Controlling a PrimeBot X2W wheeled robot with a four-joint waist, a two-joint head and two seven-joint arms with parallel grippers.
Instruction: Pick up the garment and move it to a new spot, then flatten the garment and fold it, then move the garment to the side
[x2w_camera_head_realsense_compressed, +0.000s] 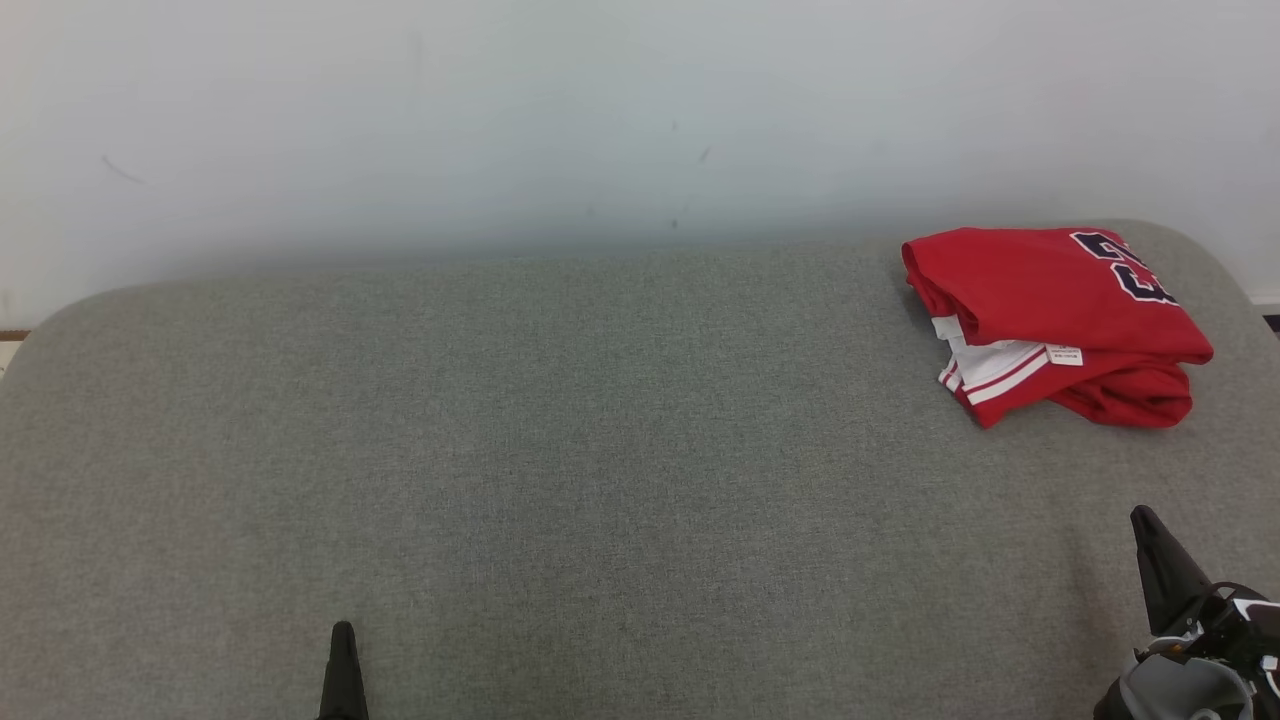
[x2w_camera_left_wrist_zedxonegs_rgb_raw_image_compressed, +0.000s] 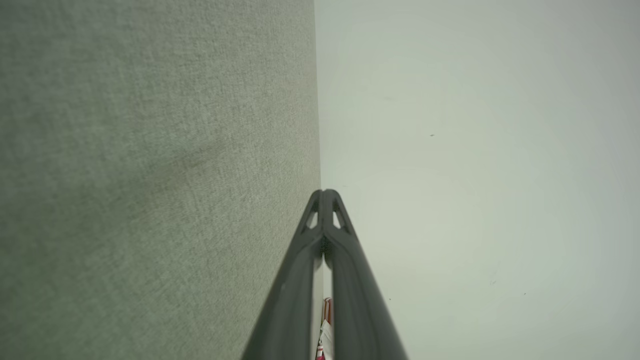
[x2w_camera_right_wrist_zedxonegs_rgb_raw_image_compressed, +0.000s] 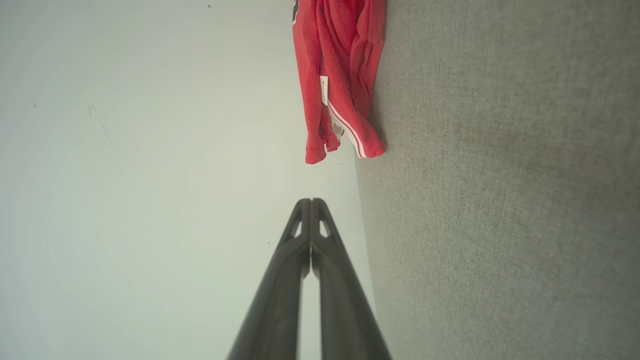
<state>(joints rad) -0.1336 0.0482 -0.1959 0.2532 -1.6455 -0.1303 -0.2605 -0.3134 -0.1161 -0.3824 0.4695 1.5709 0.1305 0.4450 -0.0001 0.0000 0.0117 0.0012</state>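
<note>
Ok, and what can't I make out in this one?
Head view: the dark print on the red garment wraps over its fold, so it can't be read.
Head view: the white label is too small to read.
Head view: the left hand is cut off below its tip by the bottom edge.
Right wrist view: the garment runs off the top edge.

The left pincer has two long, dark grey fingers tapering to rounded tips, each pierced by a small triangular opening. The right pincer matches, mounted on a grey-and-black wrist housing.
</note>
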